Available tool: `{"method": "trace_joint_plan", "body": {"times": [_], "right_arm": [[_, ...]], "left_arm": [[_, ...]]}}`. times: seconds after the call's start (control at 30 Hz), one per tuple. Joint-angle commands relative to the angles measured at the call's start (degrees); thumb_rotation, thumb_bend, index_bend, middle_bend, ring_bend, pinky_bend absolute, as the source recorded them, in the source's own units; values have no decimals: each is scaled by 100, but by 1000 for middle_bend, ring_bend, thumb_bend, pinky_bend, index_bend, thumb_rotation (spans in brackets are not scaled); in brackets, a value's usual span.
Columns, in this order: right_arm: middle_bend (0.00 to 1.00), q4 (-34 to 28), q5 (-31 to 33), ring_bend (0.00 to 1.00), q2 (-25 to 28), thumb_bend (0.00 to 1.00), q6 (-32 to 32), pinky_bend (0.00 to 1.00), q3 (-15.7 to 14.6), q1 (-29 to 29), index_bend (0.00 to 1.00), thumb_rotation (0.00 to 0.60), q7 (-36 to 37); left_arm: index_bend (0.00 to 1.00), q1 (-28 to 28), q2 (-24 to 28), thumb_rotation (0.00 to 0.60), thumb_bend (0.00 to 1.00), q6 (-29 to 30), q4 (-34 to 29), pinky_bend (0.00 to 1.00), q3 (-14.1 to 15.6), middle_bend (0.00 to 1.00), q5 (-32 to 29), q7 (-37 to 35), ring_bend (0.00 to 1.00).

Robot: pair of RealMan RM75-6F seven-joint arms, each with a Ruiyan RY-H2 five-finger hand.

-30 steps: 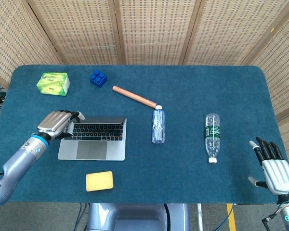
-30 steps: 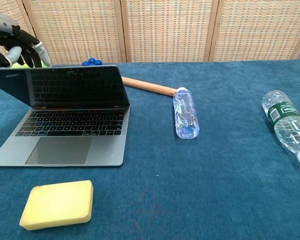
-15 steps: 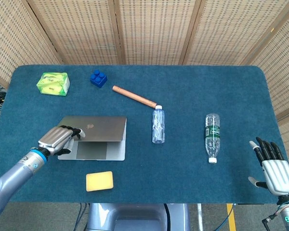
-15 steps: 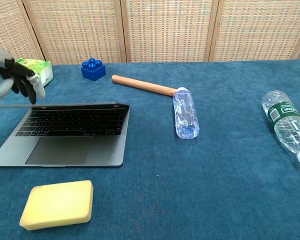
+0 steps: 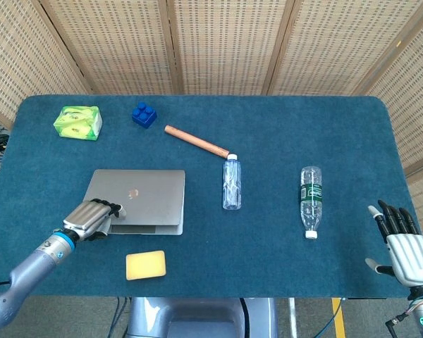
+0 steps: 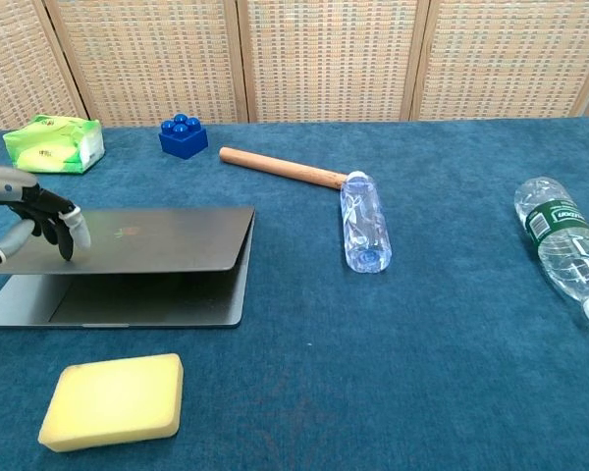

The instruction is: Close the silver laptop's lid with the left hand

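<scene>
One laptop (image 6: 128,265), lid nearly down: your left hand (image 5: 92,218) presses its corner, fingers curled, grasping nothing. Right hand (image 5: 402,243) idle, fingers spread.

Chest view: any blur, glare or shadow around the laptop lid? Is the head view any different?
Chest view: sharp, no motion blur on the left hand; the laptop lid is matte, without glare, and a dark shadow fills the gap under it. Head view: even, soft light, only a faint shadow beside the laptop, and the right hand is sharp at the frame's corner.
</scene>
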Motion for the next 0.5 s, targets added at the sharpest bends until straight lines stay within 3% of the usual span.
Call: {"method": "trace_joint_plan", "body": {"times": [0.03, 0.5], "right_arm": [[0, -1, -2, 0, 1, 0, 2, 0, 1, 0, 0, 600, 2], [0, -3, 10, 0, 19, 0, 14, 0, 14, -10, 0, 600, 50]], "left_arm": [[284, 21, -209, 600, 854, 66, 138, 201, 74, 335, -83, 126, 247], [287, 40, -803, 600, 853, 205, 448, 201, 284, 335, -302, 517, 245]]}}
